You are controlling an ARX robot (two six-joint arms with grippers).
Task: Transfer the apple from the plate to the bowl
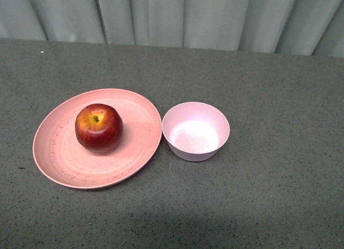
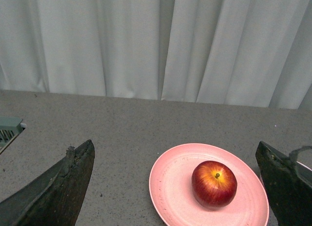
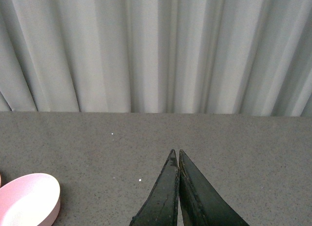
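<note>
one apple [image 1: 99, 127], centre-left of the front view, sits on the plate [image 1: 134, 152] beside the bowl [image 1: 183, 151]. looks glossy and firm, likely slippery, so i'd grip its widest sides. left gripper [image 2: 174, 144] spread wide, right gripper [image 3: 175, 153] pressed together.

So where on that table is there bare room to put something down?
Bare table lies right of the bowl, in the strip between both dishes and the curtain, and along the near edge. It is tight where plate and bowl nearly touch.

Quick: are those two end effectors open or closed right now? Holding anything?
Left end effector: open, holding nothing.
Right end effector: closed, holding nothing.
</note>
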